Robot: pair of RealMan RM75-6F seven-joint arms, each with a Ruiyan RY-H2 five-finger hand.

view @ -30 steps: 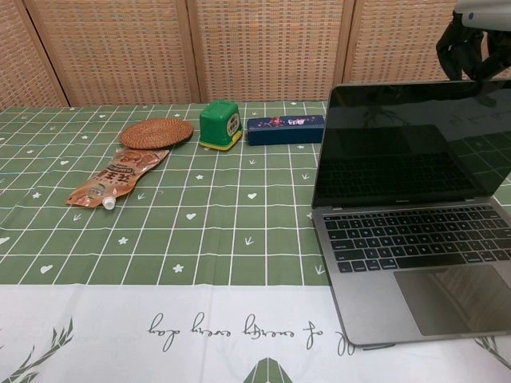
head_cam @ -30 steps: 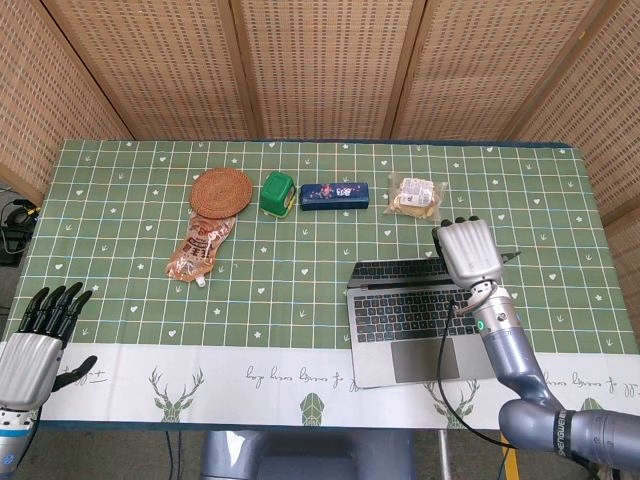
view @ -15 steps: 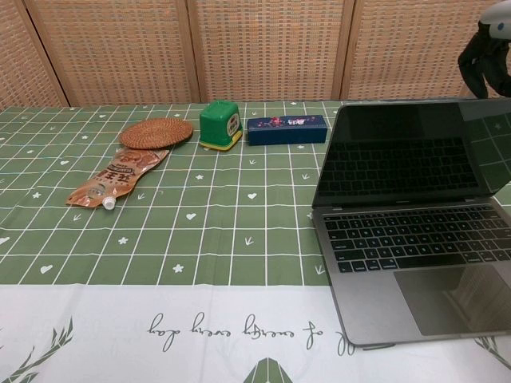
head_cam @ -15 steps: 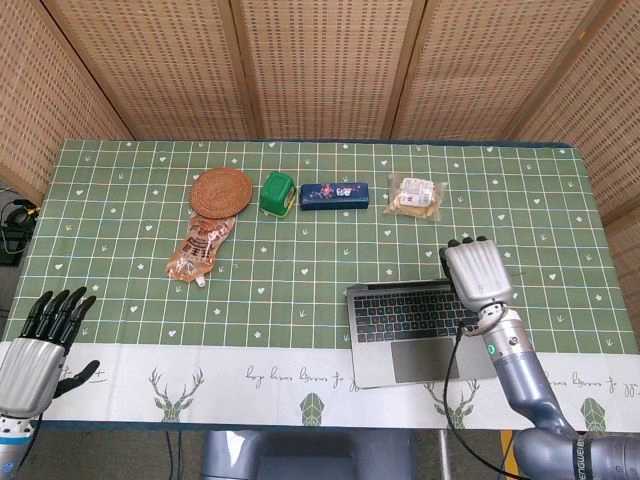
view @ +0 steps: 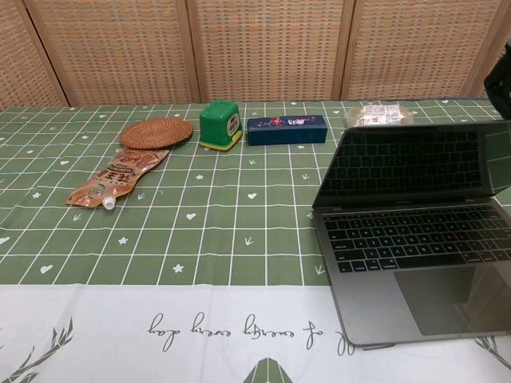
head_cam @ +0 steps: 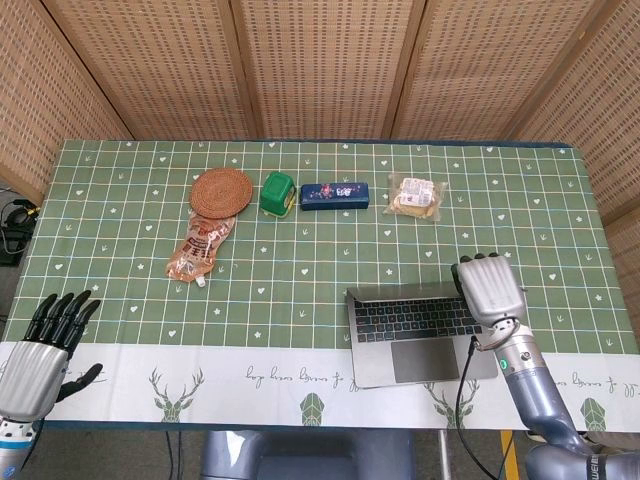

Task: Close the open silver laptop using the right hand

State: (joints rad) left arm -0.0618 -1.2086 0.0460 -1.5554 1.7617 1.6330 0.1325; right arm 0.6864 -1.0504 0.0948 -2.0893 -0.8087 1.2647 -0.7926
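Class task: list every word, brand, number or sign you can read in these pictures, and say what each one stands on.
Tablecloth: cursive script, not legible.
Orange pouch: print blurred.
Green box: label too small.
Blue box: pattern, no readable words.
Laptop: key legends too small.
No text can be quoted.

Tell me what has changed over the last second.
The right hand has moved toward the robot, pushing the laptop lid down: the screen now leans lower over the keyboard, and the snack bag shows behind it. The lid is not yet shut. The left hand has barely shifted, open. The coaster, green box, blue case and pouch stayed put.
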